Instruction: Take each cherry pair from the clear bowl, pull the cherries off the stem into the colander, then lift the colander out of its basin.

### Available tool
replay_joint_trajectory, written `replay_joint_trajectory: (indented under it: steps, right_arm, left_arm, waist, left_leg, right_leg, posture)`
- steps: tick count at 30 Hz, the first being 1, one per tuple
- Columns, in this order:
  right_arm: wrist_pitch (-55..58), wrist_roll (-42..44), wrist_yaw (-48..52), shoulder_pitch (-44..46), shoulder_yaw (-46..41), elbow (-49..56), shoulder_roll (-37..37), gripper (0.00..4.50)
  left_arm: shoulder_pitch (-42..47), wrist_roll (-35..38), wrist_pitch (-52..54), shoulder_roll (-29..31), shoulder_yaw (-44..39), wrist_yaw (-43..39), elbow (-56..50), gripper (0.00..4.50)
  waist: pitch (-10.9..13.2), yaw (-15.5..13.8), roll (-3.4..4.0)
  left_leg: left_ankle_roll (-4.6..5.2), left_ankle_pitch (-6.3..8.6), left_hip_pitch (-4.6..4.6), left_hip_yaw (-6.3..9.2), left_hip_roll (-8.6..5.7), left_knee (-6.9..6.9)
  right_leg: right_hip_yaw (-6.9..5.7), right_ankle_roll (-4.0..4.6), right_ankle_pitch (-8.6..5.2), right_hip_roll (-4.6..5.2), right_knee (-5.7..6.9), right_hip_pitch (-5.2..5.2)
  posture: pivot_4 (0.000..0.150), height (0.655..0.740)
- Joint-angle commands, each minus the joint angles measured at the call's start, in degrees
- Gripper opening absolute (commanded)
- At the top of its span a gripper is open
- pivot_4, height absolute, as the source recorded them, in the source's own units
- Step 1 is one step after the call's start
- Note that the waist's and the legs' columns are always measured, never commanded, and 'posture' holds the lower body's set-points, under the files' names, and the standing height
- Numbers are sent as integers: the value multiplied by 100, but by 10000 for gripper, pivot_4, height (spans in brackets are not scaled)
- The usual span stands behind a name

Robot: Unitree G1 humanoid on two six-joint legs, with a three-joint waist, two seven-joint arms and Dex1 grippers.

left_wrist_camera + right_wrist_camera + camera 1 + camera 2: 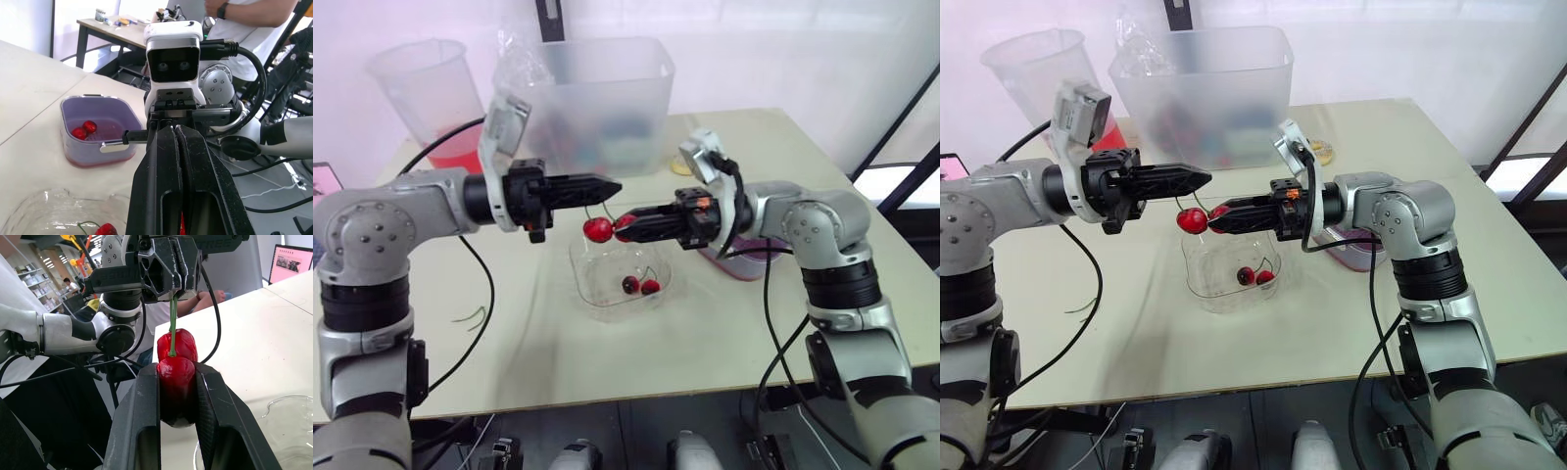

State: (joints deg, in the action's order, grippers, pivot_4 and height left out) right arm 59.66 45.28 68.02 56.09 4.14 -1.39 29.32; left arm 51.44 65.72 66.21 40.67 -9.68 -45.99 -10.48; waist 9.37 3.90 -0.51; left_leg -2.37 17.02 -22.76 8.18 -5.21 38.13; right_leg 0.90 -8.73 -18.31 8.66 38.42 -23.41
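A cherry pair hangs between my two grippers above the clear bowl (607, 299). My left gripper (612, 186) is shut on the green stem (172, 328). The right gripper (626, 222) is shut on one red cherry (176, 382). The other cherry (598, 229) dangles free beside it. Another cherry pair (640, 285) lies in the clear bowl. The purple colander (93, 132) sits in its basin on the table behind my right forearm, with two cherries (84, 129) inside it.
A large frosted tub (597, 98) stands at the back of the table, with a clear measuring jug (421, 93) to its left. A loose stem (470, 315) lies on the table at the left. A person (244, 12) stands beyond the table.
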Motion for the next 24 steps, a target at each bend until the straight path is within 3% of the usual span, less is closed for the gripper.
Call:
replay_joint_trajectory:
  steps: [1,14,20,24]
  right_arm:
    - [-153,-72,174,-200,40,44,149,4115]
    - [-225,-61,344,-709,-332,-521,427,4115]
    - [-1162,-1139,310,79,-252,-1919,1216,4115]
    - [-2297,-2300,164,565,120,-3244,1585,4115]
  left_arm:
    - [47,51,-10,40,-58,-4,-138,0]
    - [44,95,-26,9,-134,60,-172,0]
    - [-50,90,-78,-33,-151,147,-256,0]
    - [-142,116,-123,-87,-215,274,-313,0]
  waist:
    - [0,-6,0]
    - [0,-4,0]
    - [0,-21,0]
    - [0,-7,0]
  left_leg:
    - [0,0,0,0,0,0]
    - [0,0,0,-2,0,1]
    - [0,0,0,-3,-4,1]
    - [0,0,0,-7,-1,-2]
  right_leg:
    - [0,0,0,0,0,0]
    - [0,0,0,0,0,0]
    - [0,0,0,2,-1,1]
    - [1,0,0,0,-5,0]
  posture:
    - [1500,7400]
    - [1500,7400]
    - [1500,7400]
    - [1500,7400]
